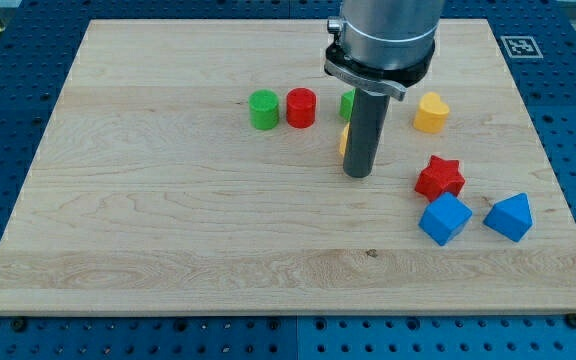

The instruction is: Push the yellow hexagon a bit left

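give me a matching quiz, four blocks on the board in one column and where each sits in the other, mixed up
Blocks:
1. green cylinder
2. yellow heart
3. red star
4. blue block on the right

Places:
A. just above the two blue blocks
B. nearest the view's right edge
C. farthest to the view's left, beside the red cylinder
D. right of the rod, toward the view's top

Pairs: 1-C, 2-D, 3-A, 4-B
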{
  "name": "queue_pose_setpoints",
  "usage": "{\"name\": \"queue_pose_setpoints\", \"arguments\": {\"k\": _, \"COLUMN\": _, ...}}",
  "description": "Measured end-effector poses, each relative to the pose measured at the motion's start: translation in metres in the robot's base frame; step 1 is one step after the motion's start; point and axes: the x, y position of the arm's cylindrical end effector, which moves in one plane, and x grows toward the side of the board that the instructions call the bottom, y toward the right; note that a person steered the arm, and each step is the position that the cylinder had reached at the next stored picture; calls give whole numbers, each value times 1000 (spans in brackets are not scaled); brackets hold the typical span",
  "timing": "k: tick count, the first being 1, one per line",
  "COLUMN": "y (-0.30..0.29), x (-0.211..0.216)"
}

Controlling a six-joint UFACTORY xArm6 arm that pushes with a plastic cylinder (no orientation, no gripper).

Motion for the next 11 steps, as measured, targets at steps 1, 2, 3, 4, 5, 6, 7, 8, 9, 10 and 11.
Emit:
{"name": "queue_pose_setpoints", "arguments": {"k": 1, "y": 3, "x": 0}}
{"name": "queue_pose_setpoints", "arguments": {"k": 2, "y": 31, "x": 1}}
{"name": "queue_pose_setpoints", "arguments": {"k": 3, "y": 60, "x": -6}}
{"name": "queue_pose_setpoints", "arguments": {"k": 4, "y": 61, "x": -26}}
{"name": "queue_pose_setpoints", "arguments": {"k": 5, "y": 60, "x": -26}}
{"name": "queue_pose_setpoints", "arguments": {"k": 6, "y": 59, "x": -26}}
{"name": "queue_pose_setpoints", "arguments": {"k": 7, "y": 54, "x": -26}}
{"name": "queue_pose_setpoints", "arguments": {"k": 8, "y": 41, "x": -26}}
{"name": "queue_pose_setpoints", "arguments": {"k": 9, "y": 35, "x": -26}}
{"name": "queue_pose_setpoints", "arguments": {"k": 10, "y": 29, "x": -26}}
{"name": "queue_pose_setpoints", "arguments": {"k": 11, "y": 20, "x": -26}}
